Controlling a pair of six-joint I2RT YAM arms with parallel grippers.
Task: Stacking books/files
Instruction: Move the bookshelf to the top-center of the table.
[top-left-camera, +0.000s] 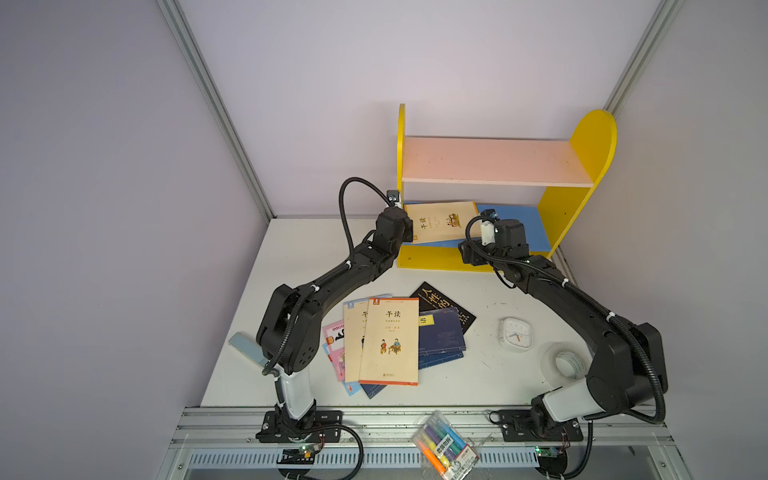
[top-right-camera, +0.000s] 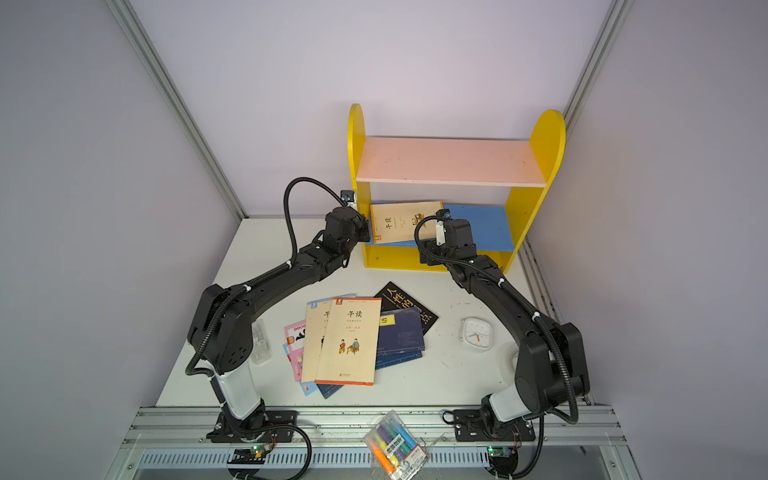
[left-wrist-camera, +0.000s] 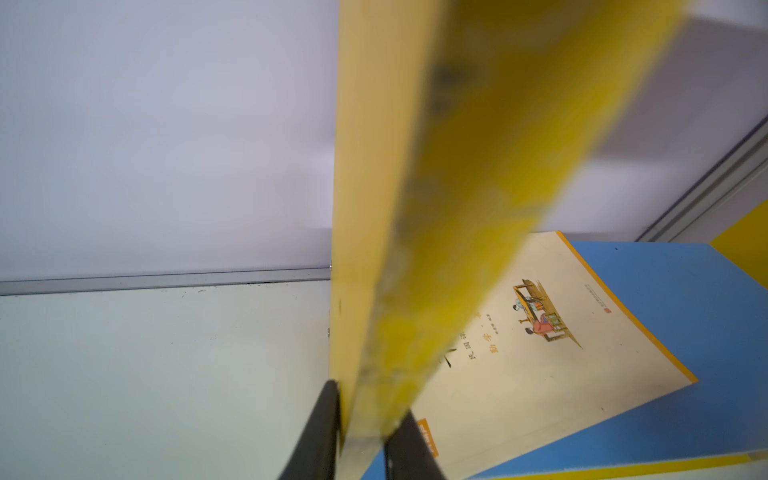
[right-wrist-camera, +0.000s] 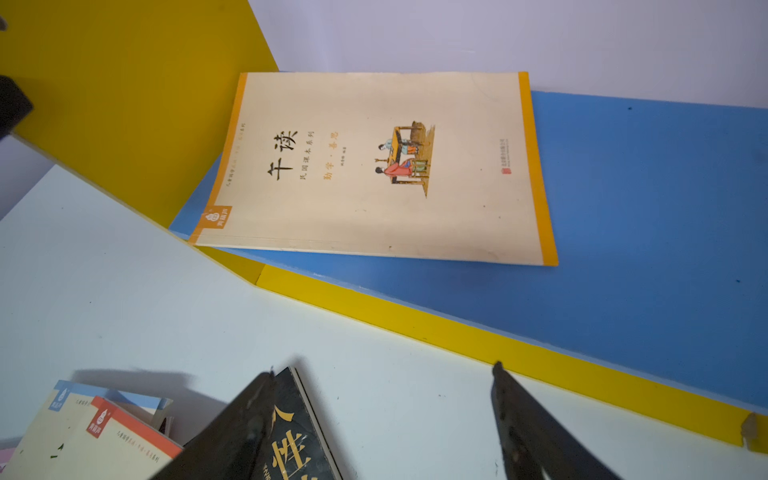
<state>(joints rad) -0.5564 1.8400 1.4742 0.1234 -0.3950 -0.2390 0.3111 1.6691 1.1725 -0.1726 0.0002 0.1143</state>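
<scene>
Spread wide and empty, right pincer (right-wrist-camera: 382, 370), hanging low over the white table (right-wrist-camera: 124, 270), one finger (right-wrist-camera: 232, 428) across the corner of the black paperback (right-wrist-camera: 291, 440). Whether touching that cover or not, impossible to say.

Just ahead of those open jaws, past the yellow front lip: cream paperback (right-wrist-camera: 374, 166), face up, flat on the blue bottom board (right-wrist-camera: 644, 187) of the shelf (top-left-camera: 590, 137), near corner seeming to poke out over the lip. Judged thin, light and floppy. Glossy cover, so likely slippery under hard pads. Nothing brittle, though easily creased or dog-eared. Best taken at an overhanging corner or along the spine side, where stiffest. Otherwise slide to an edge first, with nothing to pinch while lying flat.

Behind the right pincer, toward the arm bases: loose overlapping pile (top-left-camera: 388, 340) of more thin books. Two cream on top, navy books (top-left-camera: 440, 336) and pink book (top-left-camera: 334, 336) peeking out beneath, black paperback at the corner nearest the pincer. Same handling expected. Easiest hold probably at the free edges of the top cream cover.

Across the shelf mouth from the right pincer: left pincer (left-wrist-camera: 370, 399), clamped on the front edge of the yellow side panel (left-wrist-camera: 415, 208), a finger on either face. Probably bracing the shelf.

Well clear of both pincers: white clock (top-left-camera: 515, 334) beside the right arm, marker pack (top-left-camera: 446, 446) out on the front rail.
</scene>
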